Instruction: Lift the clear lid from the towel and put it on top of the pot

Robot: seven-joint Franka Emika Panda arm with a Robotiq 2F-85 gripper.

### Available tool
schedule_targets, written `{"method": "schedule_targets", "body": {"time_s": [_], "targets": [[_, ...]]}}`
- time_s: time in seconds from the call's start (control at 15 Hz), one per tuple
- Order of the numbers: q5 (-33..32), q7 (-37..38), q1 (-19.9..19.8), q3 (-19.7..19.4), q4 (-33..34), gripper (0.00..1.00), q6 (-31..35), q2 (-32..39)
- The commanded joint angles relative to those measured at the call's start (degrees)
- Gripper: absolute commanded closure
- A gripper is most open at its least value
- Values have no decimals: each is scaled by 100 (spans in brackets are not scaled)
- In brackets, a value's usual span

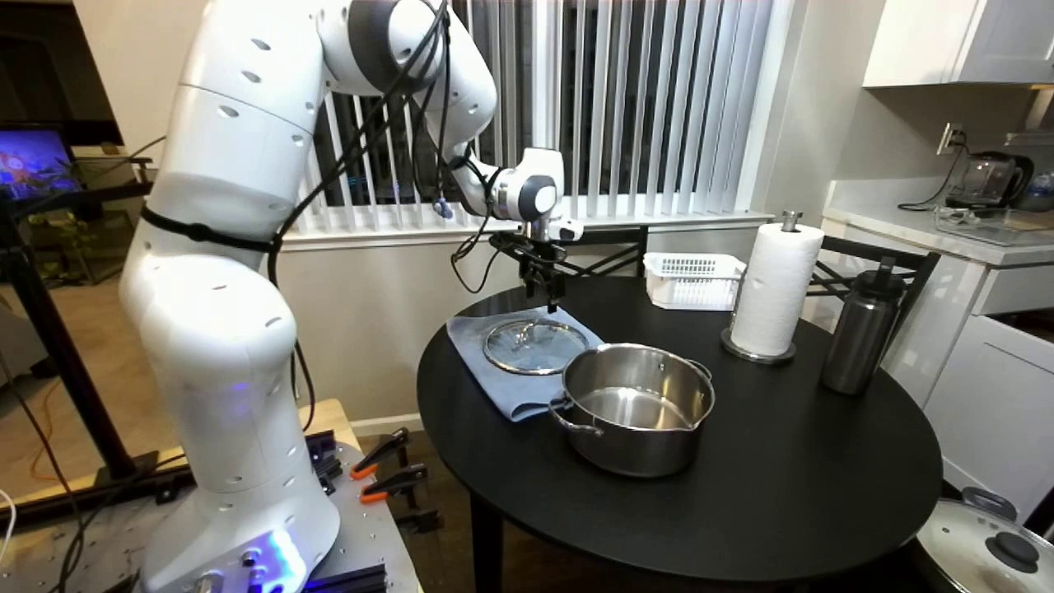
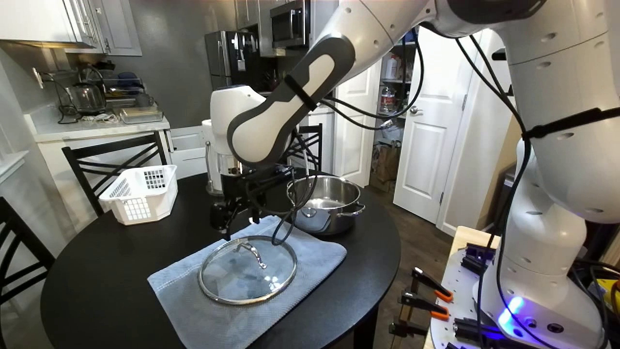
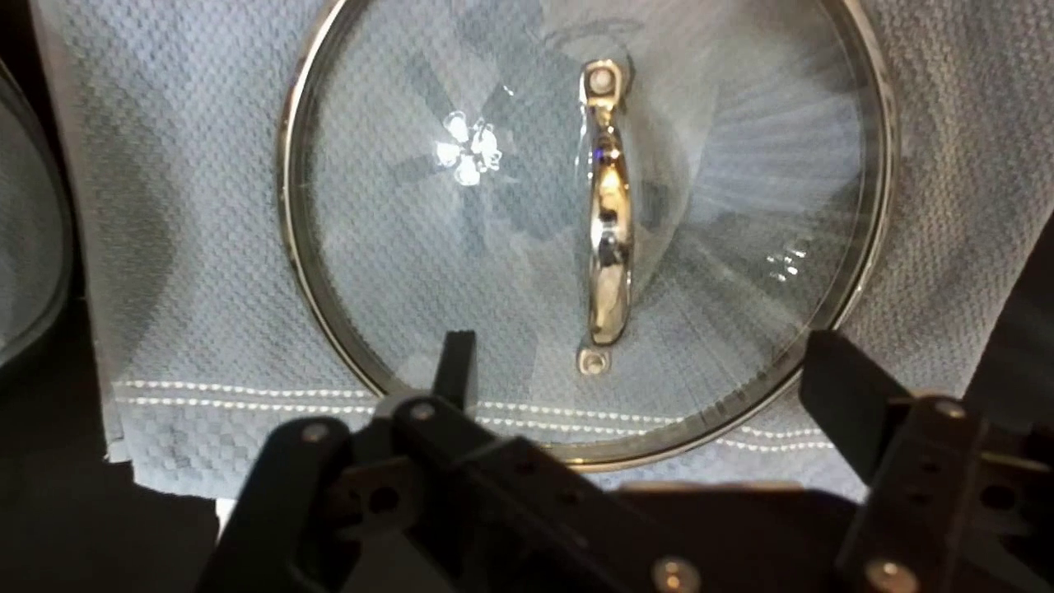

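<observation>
A round, see-through glass lid (image 2: 242, 281) with a thin metal rim and an arched, shiny metal handle lies on a folded blue-grey cloth towel (image 2: 315, 252), as a black two-fingered robot gripper (image 3: 646, 371) hangs by that rim, its fingers spread well apart. Just beside the towel stands a wide, shiny stainless-steel pot (image 1: 642, 449) with looped side handles; whether cloth and pot touch cannot be told. Thin black cables (image 2: 274, 237) dangling from the jointed white robot arm (image 1: 222, 181) cross in front of the pot and the lid in an exterior view.

Well apart from the lid are a white slotted plastic basket (image 1: 692, 292), an upright white paper towel roll (image 1: 772, 296) on a metal stand, partly hidden by the arm in an exterior view, and a tall dark metal bottle (image 1: 860, 338) with a black cap.

All share a round black table (image 1: 790, 502), with black slatted chairs (image 2: 111, 146) at its edge. Pale vertical blinds (image 1: 700, 107) dress the window, a white counter (image 1: 914, 226) carries a glass-bodied kettle (image 1: 980, 181), and a dark-fronted refrigerator (image 2: 235, 68) and a white panelled door (image 2: 431, 126) stand beyond.
</observation>
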Motion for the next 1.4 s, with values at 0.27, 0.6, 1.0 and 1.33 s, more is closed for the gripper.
{"method": "schedule_targets", "body": {"time_s": [0.27, 0.6, 1.0, 1.33], "targets": [[282, -1245, 36, 31, 586, 0, -929, 537], [154, -1355, 125, -44, 420, 0, -1126, 466], [172, -972, 219, -233, 385, 0, -481, 600], [191, -892, 238, -310, 363, 0, -132, 679]]}}
